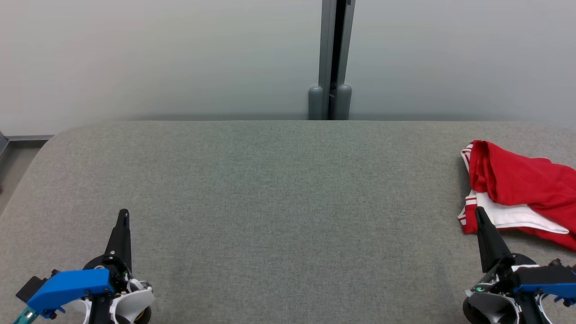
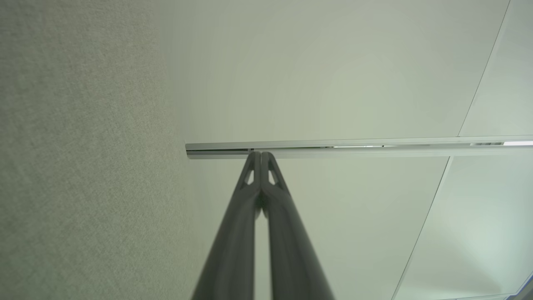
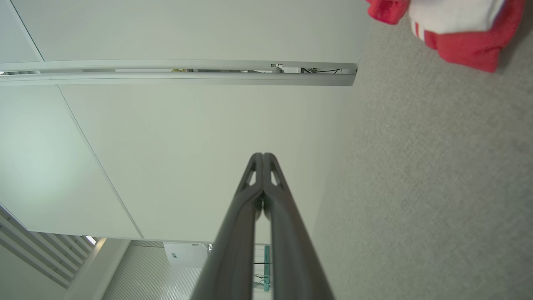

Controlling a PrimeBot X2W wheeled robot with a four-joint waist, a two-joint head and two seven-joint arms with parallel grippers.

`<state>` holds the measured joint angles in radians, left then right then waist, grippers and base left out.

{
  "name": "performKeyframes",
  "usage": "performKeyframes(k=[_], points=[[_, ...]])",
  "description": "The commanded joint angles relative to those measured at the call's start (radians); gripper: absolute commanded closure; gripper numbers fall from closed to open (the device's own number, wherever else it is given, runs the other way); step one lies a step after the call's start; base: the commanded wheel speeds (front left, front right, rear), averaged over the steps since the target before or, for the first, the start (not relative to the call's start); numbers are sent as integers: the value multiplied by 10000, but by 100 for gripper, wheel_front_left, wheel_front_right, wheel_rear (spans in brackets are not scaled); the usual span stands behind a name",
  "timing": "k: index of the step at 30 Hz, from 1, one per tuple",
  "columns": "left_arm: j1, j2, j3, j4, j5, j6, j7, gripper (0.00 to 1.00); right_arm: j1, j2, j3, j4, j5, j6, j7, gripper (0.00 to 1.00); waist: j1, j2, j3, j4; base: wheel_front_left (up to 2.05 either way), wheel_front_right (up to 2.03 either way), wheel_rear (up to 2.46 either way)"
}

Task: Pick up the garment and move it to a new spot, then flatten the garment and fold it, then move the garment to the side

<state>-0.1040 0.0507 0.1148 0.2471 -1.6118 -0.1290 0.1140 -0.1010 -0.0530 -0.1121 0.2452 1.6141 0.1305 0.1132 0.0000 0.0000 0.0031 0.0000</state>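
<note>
Red garment (image 1: pixel 517 189) bunched just beyond the right gripper (image 1: pixel 479 212), closed tight and empty like the left gripper (image 1: pixel 123 213); advancing unopened, it may merely shove the garment away

Lab or office-type test room suggested: grey fabric-covered table (image 1: pixel 252 180) set against plain pale wall panels (image 1: pixel 157 54) joined by grey metal post (image 1: pixel 330 54); slatted screen (image 3: pixel 37 250) seen beyond.
</note>
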Motion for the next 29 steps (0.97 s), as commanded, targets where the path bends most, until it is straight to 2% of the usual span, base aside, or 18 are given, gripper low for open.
performKeyframes(k=[1, 29], points=[[-114, -19, 14, -40, -23, -54, 35, 100, -133, 15, -28, -29, 0, 4, 23, 100, 0, 0, 0, 0, 0, 0, 0], [-114, -19, 13, -41, -23, -54, 34, 100, -135, 20, -36, -28, -14, 4, 35, 100, 0, 0, 0, 0, 0, 0, 0]])
